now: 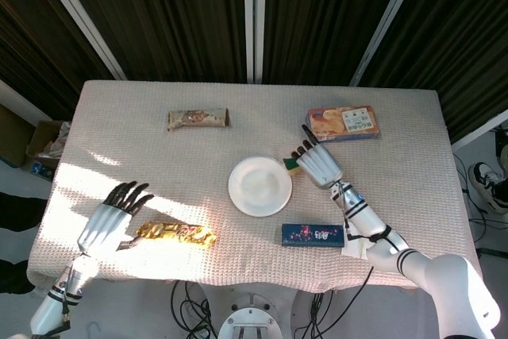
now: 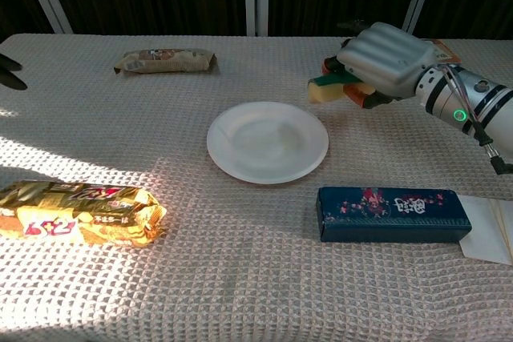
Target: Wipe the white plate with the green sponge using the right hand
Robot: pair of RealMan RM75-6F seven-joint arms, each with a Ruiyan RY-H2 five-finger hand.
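The white plate point(image 1: 259, 186) point(image 2: 267, 141) lies bare near the table's middle. My right hand point(image 1: 318, 164) point(image 2: 381, 59) is off the plate, to its far right, and grips the green sponge point(image 2: 329, 86) point(image 1: 293, 167) with its yellow underside showing. The sponge sits just past the plate's rim, low over the cloth; whether it touches the cloth I cannot tell. My left hand point(image 1: 107, 222) is held open above the table at the front left, fingers spread, beside a gold snack bag point(image 1: 175, 234) point(image 2: 76, 212); only its fingertips point(image 2: 10, 62) show in the chest view.
A dark blue box point(image 1: 312, 235) point(image 2: 390, 214) lies in front of the plate on the right. An orange-and-blue box point(image 1: 342, 123) point(image 2: 439, 51) sits behind my right hand. A wrapped snack roll point(image 1: 198, 119) point(image 2: 164, 60) lies at the back left.
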